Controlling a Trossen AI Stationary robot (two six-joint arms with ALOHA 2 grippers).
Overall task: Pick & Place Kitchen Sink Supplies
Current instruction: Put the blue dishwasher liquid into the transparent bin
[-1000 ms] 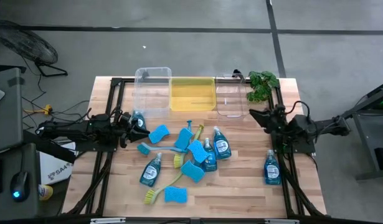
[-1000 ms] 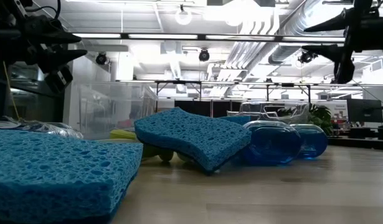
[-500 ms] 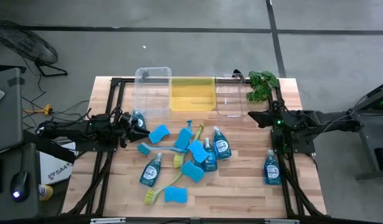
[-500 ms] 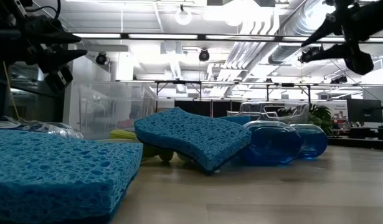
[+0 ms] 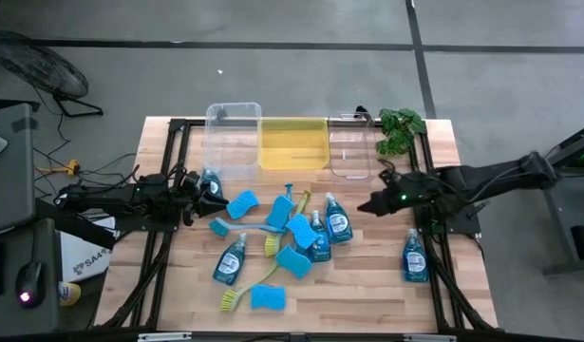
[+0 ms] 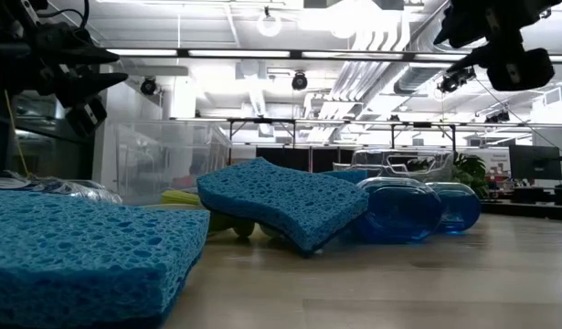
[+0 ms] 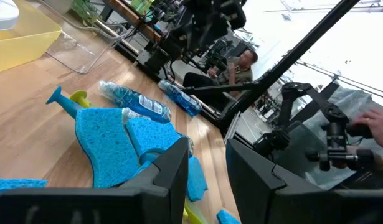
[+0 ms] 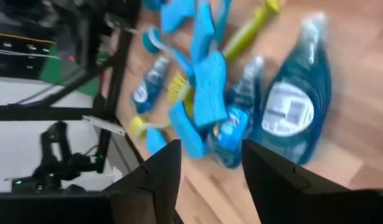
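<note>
Approach step in hand: right gripper [image 5: 365, 206] hangs over the table just beside the pile of supplies, fingers parted with nothing between them, aimed at the nearest soap bottle [image 5: 337, 220], which lies flat at the pile's right edge. Next move, by my reading: descend and close across the bottle body without nudging the bottle beside it. Left gripper [image 5: 218, 201] waits at the pile's left side, jaws narrowly apart and empty. Sponges [image 5: 242, 204] and brushes [image 5: 263, 277] overlap mid-table; one bottle [image 5: 414, 256] lies well apart. Bins [image 5: 293, 142] at the far edge; they look empty.
</note>
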